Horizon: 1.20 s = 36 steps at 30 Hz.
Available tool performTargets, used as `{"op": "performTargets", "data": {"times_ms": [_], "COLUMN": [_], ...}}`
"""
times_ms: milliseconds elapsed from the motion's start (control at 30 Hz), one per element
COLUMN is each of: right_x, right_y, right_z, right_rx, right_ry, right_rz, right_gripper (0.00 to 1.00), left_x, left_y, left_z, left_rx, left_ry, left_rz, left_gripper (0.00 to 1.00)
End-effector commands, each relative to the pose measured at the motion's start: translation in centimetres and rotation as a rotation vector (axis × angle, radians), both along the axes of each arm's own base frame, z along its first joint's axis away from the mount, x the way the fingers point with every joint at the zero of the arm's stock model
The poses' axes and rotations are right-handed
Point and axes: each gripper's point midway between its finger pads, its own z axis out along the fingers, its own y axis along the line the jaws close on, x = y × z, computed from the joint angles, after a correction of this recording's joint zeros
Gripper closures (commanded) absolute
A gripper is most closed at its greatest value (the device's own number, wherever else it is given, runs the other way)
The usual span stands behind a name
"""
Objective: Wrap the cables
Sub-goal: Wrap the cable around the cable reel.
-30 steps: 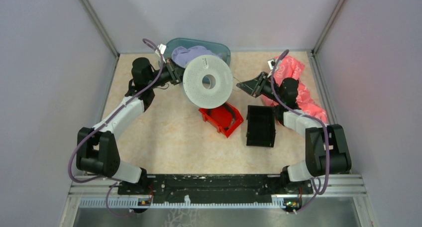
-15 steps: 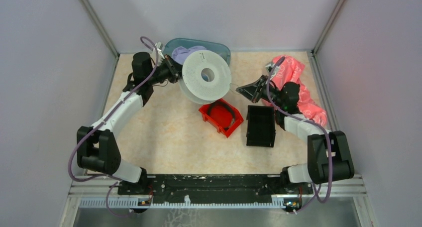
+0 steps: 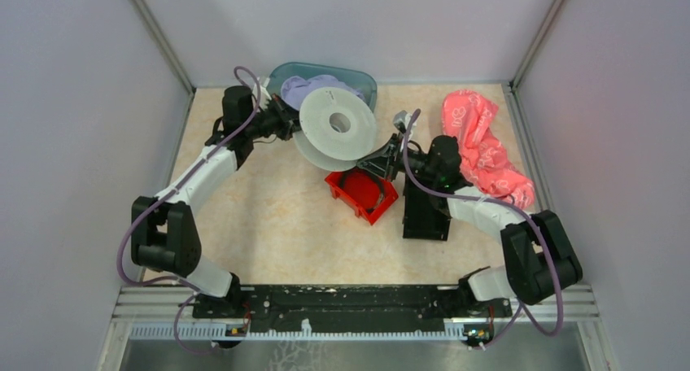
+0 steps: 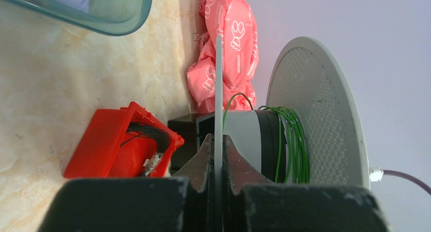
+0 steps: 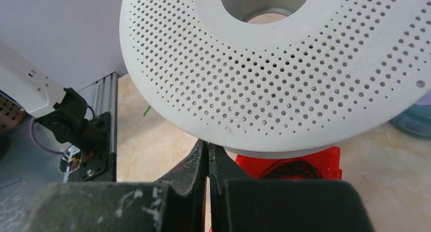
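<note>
Left gripper (image 4: 218, 146) pinches thin rim of white spool (image 3: 335, 128). Green wire (image 4: 290, 140) wound on spool middle, just past left gripper. Right gripper (image 5: 207, 151) pressed together, just under spool's holey face. Red box (image 3: 362, 195) under it, black box (image 3: 425, 214) beside. Teal tub with purple cloth behind spool.

We read the spool (image 3: 338, 127) as matt white perforated plastic, wound with thin, smooth green cables (image 4: 292, 140). Beside the spool are a glossy red plastic bin (image 3: 362, 194) and soft pink printed cloth (image 3: 482, 147). The desk (image 3: 268, 216) beneath is smooth and marbled.
</note>
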Motion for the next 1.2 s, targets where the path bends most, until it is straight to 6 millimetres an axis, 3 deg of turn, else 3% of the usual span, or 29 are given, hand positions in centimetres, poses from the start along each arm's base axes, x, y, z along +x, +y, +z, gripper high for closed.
{"op": "performTargets", "data": {"times_ms": [0, 800, 1167], "right_x": [0.9, 3.3, 6.2], "right_y": [1.0, 4.3, 2.8], "right_z": [3.9, 5.6, 4.7], "right_rx": [0.007, -0.325, -0.611], "right_ry": [-0.177, -0.418, -0.603], "right_rz": [-0.046, -0.36, -0.662], "right_gripper": [1.0, 0.99, 0.98], "left_x": [0.0, -0.8, -2.4], "left_y": [-0.7, -2.7, -3.4], "left_z": [2.8, 0.3, 0.8], "left_rx": [-0.096, -0.238, -0.283], "left_ry": [-0.018, 0.175, 0.183], "left_rz": [-0.03, -0.114, -0.158], "left_gripper": [1.0, 1.0, 1.0]}}
